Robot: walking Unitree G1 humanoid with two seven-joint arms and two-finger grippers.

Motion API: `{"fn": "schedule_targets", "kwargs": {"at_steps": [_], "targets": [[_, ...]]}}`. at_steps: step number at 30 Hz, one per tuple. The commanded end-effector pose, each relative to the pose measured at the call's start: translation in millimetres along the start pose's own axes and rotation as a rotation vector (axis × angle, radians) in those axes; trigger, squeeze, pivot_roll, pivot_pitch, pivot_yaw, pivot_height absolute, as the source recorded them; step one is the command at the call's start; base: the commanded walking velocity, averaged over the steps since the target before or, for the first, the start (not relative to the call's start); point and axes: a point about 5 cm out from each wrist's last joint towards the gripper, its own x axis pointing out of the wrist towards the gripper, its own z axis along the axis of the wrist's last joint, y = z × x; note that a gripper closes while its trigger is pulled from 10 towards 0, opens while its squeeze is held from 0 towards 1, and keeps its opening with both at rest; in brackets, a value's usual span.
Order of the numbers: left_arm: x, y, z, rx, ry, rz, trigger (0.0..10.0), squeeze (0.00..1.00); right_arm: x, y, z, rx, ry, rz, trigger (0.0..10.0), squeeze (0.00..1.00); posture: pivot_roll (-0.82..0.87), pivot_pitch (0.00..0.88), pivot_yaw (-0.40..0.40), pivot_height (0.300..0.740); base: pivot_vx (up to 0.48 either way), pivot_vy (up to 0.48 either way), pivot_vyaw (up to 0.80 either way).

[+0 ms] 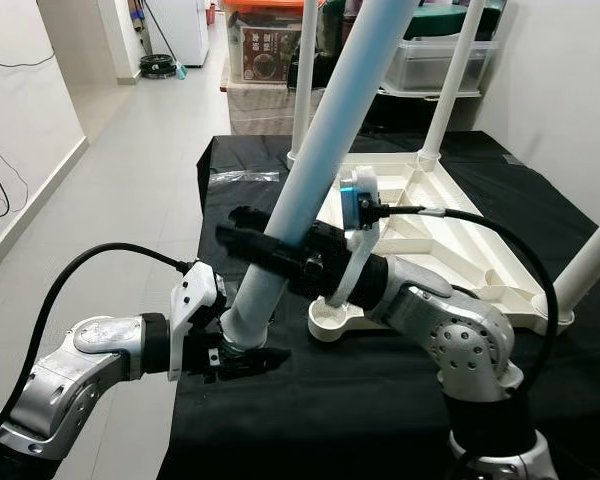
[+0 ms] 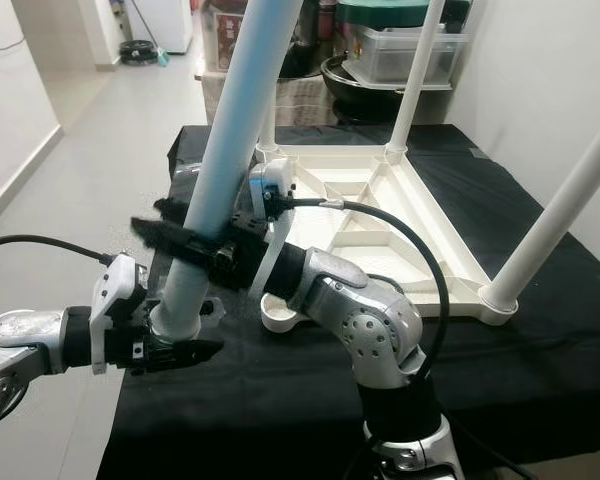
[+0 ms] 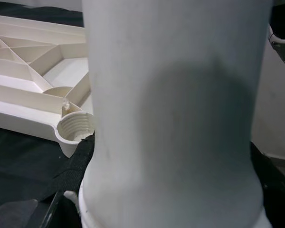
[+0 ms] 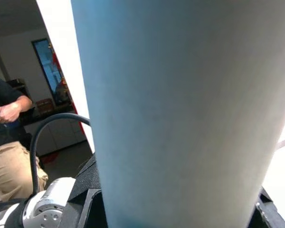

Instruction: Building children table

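On the left, the left tool point(image 1: 242, 358) is clamped round the bottom end of the pale blue leg point(image 1: 320, 150), low over the black-covered desk point(image 1: 380, 420). The leg tilts up and away to the right. Further up, the right tool point(image 1: 255, 245) grips the same leg across its shaft. Just right of the leg's base sits the empty threaded socket point(image 3: 76, 128) at the near corner of the upturned white tabletop point(image 1: 450, 235), where three white legs point(image 1: 450, 85) already stand.

We note the inverted tabletop point(image 1: 450, 235) lying on the cloth-covered bench point(image 1: 400, 400), storage bins point(image 1: 445, 55) beyond its far edge, open floor point(image 1: 130, 160) left.
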Motion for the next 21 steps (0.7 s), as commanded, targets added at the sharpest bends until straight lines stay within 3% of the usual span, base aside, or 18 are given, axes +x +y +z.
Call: {"fn": "schedule_targets", "kwargs": {"at_steps": [1, 2, 7, 8, 9, 10, 11, 12, 15, 17, 19, 20, 21], "targets": [[3.1, -8.6, 0.2, 0.01, 0.001, -0.06, 5.0, 0.0, 2.7, -2.3, 8.4, -0.033, -0.047, -0.029, 0.0, 0.0, 0.07, 0.0, -0.04, 0.74, 0.0, 0.0, 0.0], [3.7, -8.8, -0.5, 0.013, 0.003, -0.058, 7.8, 0.0, 2.6, -3.5, 9.2, -0.04, -0.053, -0.037, 0.0, 0.0, 0.07, 0.0, -0.04, 0.74, 0.0, 0.0, 0.0], [3.8, -9.1, -1.6, 0.015, 0.005, -0.058, 7.7, 0.0, 2.1, -6.3, 10.8, -0.048, -0.065, -0.057, 0.0, 0.0, 0.07, 0.0, -0.04, 0.74, 0.0, 0.0, 0.0], [3.1, -8.6, -1.6, 0.016, -0.002, -0.055, 6.8, 0.12, 1.8, -7.3, 11.4, -0.051, -0.069, -0.064, 0.0, 0.0, 0.07, 0.0, -0.04, 0.74, 0.0, 0.0, 0.0], [1.8, -6.5, -2.1, 0.018, -0.009, -0.037, 5.0, 1.0, 1.6, -8.6, 11.9, -0.055, -0.073, -0.073, 0.0, 0.0, 0.07, 0.0, -0.04, 0.74, 0.0, 0.0, 0.0], [1.8, -6.5, -2.1, 0.018, -0.009, -0.037, 5.0, 1.0, 1.6, -8.6, 11.9, -0.055, -0.073, -0.073, 0.0, 0.0, 0.07, 0.0, -0.04, 0.74, 0.0, 0.0, 0.0], [0.3, -0.8, -1.9, 0.024, -0.022, 0.009, 10.0, 1.0, 1.1, -10.9, 12.3, -0.068, -0.072, -0.09, 0.0, 0.0, 0.08, 0.0, -0.045, 0.74, 0.0, 0.0, 0.0], [-3.1, 6.5, 1.1, 0.031, -0.053, 0.078, 10.0, 1.0, -0.1, -17.8, 13.6, -0.099, -0.07, -0.14, 0.0, 0.0, 0.08, 0.0, -0.044, 0.74, 0.0, 0.0, 0.0], [-5.6, 11.3, 3.3, 0.034, -0.074, 0.125, 10.0, 1.0, -0.9, -22.5, 14.6, -0.122, -0.069, -0.176, 0.0, 0.0, 0.08, 0.0, -0.044, 0.74, 0.0, 0.0, 0.0], [-15.4, 19.5, 12.3, 0.046, -0.155, 0.271, 10.0, 1.0, -8.6, -46.4, 18.1, -0.216, -0.051, -0.359, 0.0, 0.0, 0.08, 0.0, -0.045, 0.74, 0.0, 0.0, 0.0], [-15.4, 19.5, 12.3, 0.046, -0.155, 0.271, 10.0, 1.0, -8.6, -46.4, 18.1, -0.216, -0.051, -0.359, 0.0, 0.0, 0.08, 0.0, -0.045, 0.74, 0.0, 0.0, 0.0], [-19.1, 21.3, 14.2, 0.044, -0.187, 0.338, 10.0, 1.0, -14.0, -56.5, 20.2, -0.241, -0.049, -0.443, 0.0, 0.0, 0.08, 0.0, -0.048, 0.74, 0.0, 0.0, 0.0], [-19.1, 21.3, 14.2, 0.044, -0.187, 0.338, 10.0, 1.0, -14.0, -56.5, 20.2, -0.241, -0.049, -0.443, 0.0, 0.0, 0.08, 0.0, -0.048, 0.74, 0.0, 0.0, 0.0]]}}
